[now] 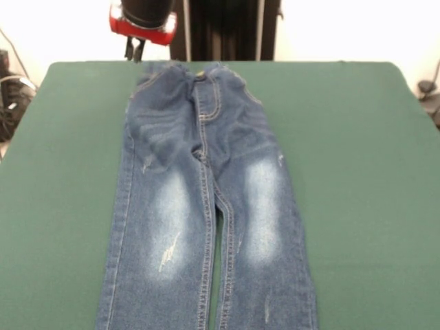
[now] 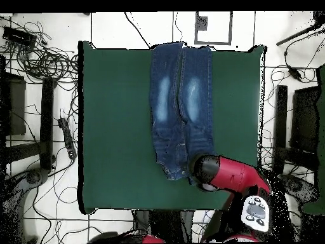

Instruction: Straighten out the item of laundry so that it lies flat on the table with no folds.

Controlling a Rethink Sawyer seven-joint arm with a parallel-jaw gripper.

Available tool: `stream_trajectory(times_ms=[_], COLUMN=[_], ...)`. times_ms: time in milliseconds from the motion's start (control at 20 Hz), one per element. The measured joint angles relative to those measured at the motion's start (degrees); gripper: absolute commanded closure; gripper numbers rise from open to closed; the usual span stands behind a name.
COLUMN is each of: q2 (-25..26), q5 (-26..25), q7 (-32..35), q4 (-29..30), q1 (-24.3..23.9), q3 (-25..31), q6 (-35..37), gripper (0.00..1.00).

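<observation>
The jeans (image 1: 206, 206) lay on the table (image 1: 357, 179) with both legs extended side by side and the front face up. In the front view, the waistband sat close to the table's far edge, and the leg ends ran past the bottom of the frame. In the overhead view, the jeans (image 2: 181, 101) ran from the table's (image 2: 114, 127) top edge, where the hems slightly overhung it, down to a waistband beside my arm. Relative to the table's width, they lay a little right of centre in that view.

Condition of the jeans: the legs appeared flat, touching along the inner seam near the crotch and slightly apart lower down. Each thigh carried a faded whitish patch. The waistband and seat area showed soft puckers and creases, so that section was not fully smooth.

My claw (image 1: 134, 49) hung just beyond the waistband corner of the jeans, at the far table edge in the front view. Only its dark tips showed below the red and black wrist. I could not tell whether it was released or clenched. No cloth was visibly caught in it.

In the overhead view, my arm (image 2: 232, 175) covered the waistband corner of the jeans.
</observation>
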Motion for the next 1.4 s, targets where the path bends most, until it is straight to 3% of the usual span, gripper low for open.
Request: stream_trajectory(times_ms=[200, 250, 900, 1400], q2=[1.52, 2.89, 5.18, -0.49], q5=[-0.54, -0.61, -1.13, -1.13], q7=[0.00, 0.00, 0.00, 0.00], q4=[-1.01, -1.45, -1.64, -1.64], q1=[-0.13, -0.39, -2.33, -3.40], q3=[-0.84, -1.00, -1.00, -0.82], q6=[-0.12, -0.63, -1.21, -1.17], gripper=[1.00, 0.00, 0.00, 0.00])
